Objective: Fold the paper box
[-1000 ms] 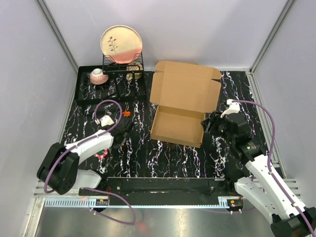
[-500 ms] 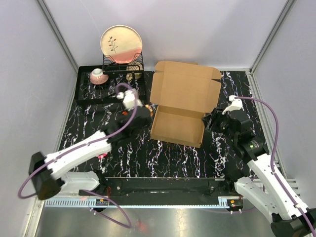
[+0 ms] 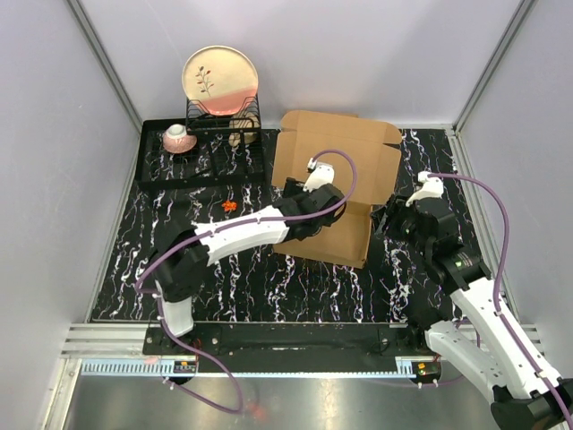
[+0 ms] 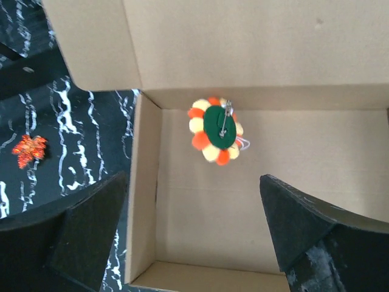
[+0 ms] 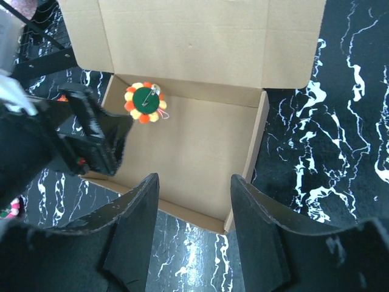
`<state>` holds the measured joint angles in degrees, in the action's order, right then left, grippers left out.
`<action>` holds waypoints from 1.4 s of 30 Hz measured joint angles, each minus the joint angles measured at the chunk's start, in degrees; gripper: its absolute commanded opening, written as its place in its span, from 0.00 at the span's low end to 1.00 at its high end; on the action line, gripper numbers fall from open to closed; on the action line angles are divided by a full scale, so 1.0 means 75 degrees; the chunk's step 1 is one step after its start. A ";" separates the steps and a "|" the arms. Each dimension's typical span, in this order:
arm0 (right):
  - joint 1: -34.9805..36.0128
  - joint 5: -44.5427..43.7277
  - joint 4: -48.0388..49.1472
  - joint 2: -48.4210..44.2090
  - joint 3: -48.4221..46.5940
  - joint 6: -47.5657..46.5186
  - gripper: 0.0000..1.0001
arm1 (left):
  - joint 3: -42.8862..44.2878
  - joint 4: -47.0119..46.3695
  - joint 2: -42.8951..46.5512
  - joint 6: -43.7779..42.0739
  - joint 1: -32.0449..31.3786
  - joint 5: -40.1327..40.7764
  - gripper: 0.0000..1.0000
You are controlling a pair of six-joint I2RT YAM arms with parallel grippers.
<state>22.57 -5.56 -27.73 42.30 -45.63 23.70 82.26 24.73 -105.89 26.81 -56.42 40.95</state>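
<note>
hovering over the paper box (image 3: 318, 251) mid-worktop (image 3: 269, 278), the left gripper (image 4: 194, 231) gapes empty, arm stretched long from the near left. a felt flower pin (image 4: 216, 131) lies in its far-left corner, lid (image 3: 345, 161) open far side. right gripper (image 5: 194, 225), spread too, hangs right of the box, likely for the closing fold.

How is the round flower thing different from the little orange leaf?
The flower lies inside the paper box; the leaf lies outside on the black table. The flower is round and bigger, with a green middle ringed by yellow and orange puffs; the leaf is spiky and all orange-red. Both have orange.
</note>
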 measured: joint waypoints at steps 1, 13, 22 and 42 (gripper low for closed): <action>0.0000 -0.0032 -0.0015 0.0012 -0.0006 -0.0009 0.58 | -0.0006 0.0044 0.0055 -0.0044 -0.0026 0.0096 0.99; 0.0000 -0.0306 -0.0111 0.0268 0.0248 0.0079 0.58 | -0.3841 -0.1740 0.4156 0.0810 0.2060 -0.0997 0.91; 0.0000 -0.0256 -0.0096 0.0277 0.0323 0.0111 0.58 | -0.5284 -0.3325 0.3162 0.0673 0.2693 -0.2970 0.92; 0.0000 -0.0181 -0.0143 0.0044 0.0323 0.0227 0.57 | -0.4674 -0.4841 0.1746 0.0659 0.2731 -0.4065 0.57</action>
<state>22.57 -6.92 -28.80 42.63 -43.20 25.41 47.20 -11.57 -92.79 31.75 -35.94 10.46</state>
